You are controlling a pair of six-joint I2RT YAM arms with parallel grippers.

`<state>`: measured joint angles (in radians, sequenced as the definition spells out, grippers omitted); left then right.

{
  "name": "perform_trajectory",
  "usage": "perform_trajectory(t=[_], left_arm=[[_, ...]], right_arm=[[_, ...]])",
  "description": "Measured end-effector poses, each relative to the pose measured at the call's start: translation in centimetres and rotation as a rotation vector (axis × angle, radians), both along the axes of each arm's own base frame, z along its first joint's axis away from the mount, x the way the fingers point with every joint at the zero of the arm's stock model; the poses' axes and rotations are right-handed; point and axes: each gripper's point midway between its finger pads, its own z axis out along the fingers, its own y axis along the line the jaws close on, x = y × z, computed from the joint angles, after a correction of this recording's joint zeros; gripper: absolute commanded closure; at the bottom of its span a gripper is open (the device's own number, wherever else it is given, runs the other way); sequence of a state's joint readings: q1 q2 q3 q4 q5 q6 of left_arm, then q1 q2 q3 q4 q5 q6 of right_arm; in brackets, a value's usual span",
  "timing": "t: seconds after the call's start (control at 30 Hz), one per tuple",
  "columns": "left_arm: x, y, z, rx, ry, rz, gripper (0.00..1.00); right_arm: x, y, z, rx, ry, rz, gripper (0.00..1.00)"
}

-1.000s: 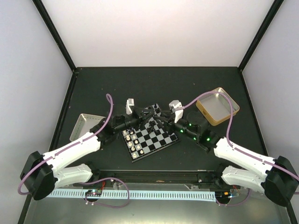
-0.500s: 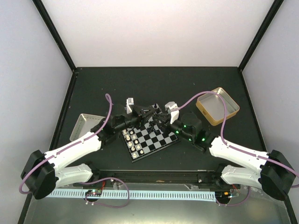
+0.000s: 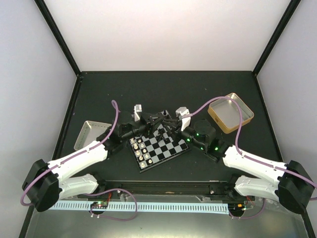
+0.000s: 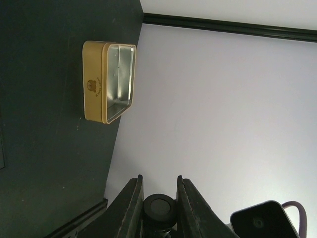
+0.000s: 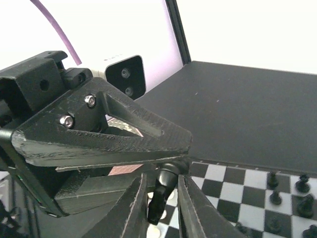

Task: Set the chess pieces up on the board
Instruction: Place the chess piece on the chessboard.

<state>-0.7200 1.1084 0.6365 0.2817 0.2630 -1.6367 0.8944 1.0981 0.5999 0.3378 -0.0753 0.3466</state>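
Observation:
Both grippers meet above the far edge of the board [image 3: 167, 149]. My left gripper [image 4: 158, 179] is shut on a black chess piece [image 4: 159, 210], whose round base faces the left wrist camera. In the right wrist view the same black piece [image 5: 161, 197] hangs tilted from the tips of the left fingers [image 5: 129, 136]. My right gripper [image 5: 162, 178] is around it but not yet shut, one finger on each side. Cream-white chess pieces [image 3: 142, 152] line the board's left edge. Black chess pieces [image 5: 273, 181] stand on the squares at the lower right of the right wrist view.
An empty gold tin [image 3: 231, 113] lies to the back right, and it also shows in the left wrist view as the gold tin [image 4: 108, 82]. A silver tray [image 3: 88, 134] lies left of the board, behind the left arm. Pale walls edge the black table.
My right gripper moved left to the left gripper and its jaws came around the black piece held there. The left arm has stayed in place with its grip unchanged.

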Motion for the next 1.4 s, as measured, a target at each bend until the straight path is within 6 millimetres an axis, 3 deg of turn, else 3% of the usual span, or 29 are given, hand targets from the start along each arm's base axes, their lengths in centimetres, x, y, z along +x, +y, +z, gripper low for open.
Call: perform_trajectory(t=[0.1,0.23,0.5,0.67,0.73,0.9,1.0,1.1,1.2,1.4], left_arm=[[0.0,0.0,0.2,-0.006,-0.006,0.0,0.91],[0.2,0.1,0.2,-0.008,-0.008,0.006,0.91],[0.3,0.2,0.0,-0.005,-0.004,0.014,0.9],[0.4,0.4,0.1,-0.011,-0.006,0.023,0.88],[0.5,0.4,0.0,-0.013,-0.004,0.024,0.8],[0.1,0.2,0.0,0.005,-0.027,-0.001,0.45],[-0.3,0.3,0.0,0.054,-0.066,-0.021,0.34],[-0.7,1.3,0.2,0.121,-0.119,-0.012,0.3],[-1.1,3.3,0.8,0.181,-0.184,0.047,0.25],[-1.5,8.6,0.8,0.377,-0.334,0.195,0.2]], right_arm=[[0.2,-0.2,0.2,0.004,-0.005,-0.017,0.95],[0.5,-0.4,0.1,0.004,0.001,-0.04,0.98],[0.7,-0.2,0.0,-0.001,0.026,-0.043,0.91],[0.8,0.0,0.0,0.002,0.046,-0.045,0.99],[0.8,0.0,0.0,-0.003,0.054,-0.043,0.99],[0.4,0.1,0.5,-0.029,0.076,-0.024,0.99],[0.0,-0.2,1.8,-0.052,0.084,-0.016,0.99],[-0.5,-0.8,2.1,-0.093,0.11,-0.018,0.99],[-1.0,-1.8,0.8,-0.159,0.161,-0.031,0.99],[-2.0,-4.0,-5.8,-0.413,0.348,-0.061,0.99]])
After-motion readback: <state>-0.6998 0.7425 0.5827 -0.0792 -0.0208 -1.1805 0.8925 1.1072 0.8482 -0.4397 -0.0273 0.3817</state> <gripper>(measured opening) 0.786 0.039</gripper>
